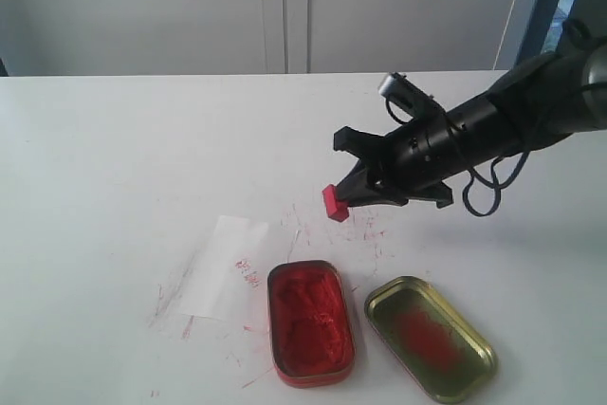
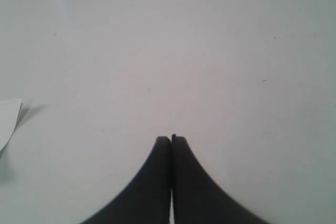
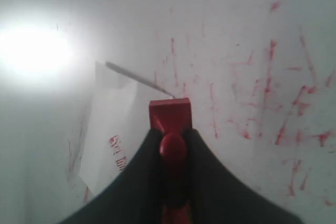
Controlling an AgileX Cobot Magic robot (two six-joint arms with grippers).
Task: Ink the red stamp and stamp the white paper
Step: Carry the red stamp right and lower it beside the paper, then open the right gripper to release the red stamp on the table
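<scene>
My right tool (image 1: 353, 194) was clamped on the red stamp (image 1: 335, 204). It gripped the stamp by its short knob handle, and the blocky base stuck out past the fingertips. In the right wrist view the knob sat pinched between my two dark fingers (image 3: 139, 171), and the flat base showed just beyond them. The stamp looked to be clear of the counter (image 1: 133, 158), above a patch streaked with red smears. In the exterior view it was to the right of the white paper (image 1: 226, 267) and beyond the far end of the red ink tin (image 1: 310, 322).

The paper lay flat and bore a small red print near its right edge. The open tin, full of red paste, sat just beside that edge. Near the tin, on its right, the gold lid (image 1: 430, 339) lay with its inside up and a red smear across the middle.

My left tool (image 2: 171, 140) had its fingers pressed together with nothing between them, over bare counter. A corner of the paper showed at the side of the left wrist view.
</scene>
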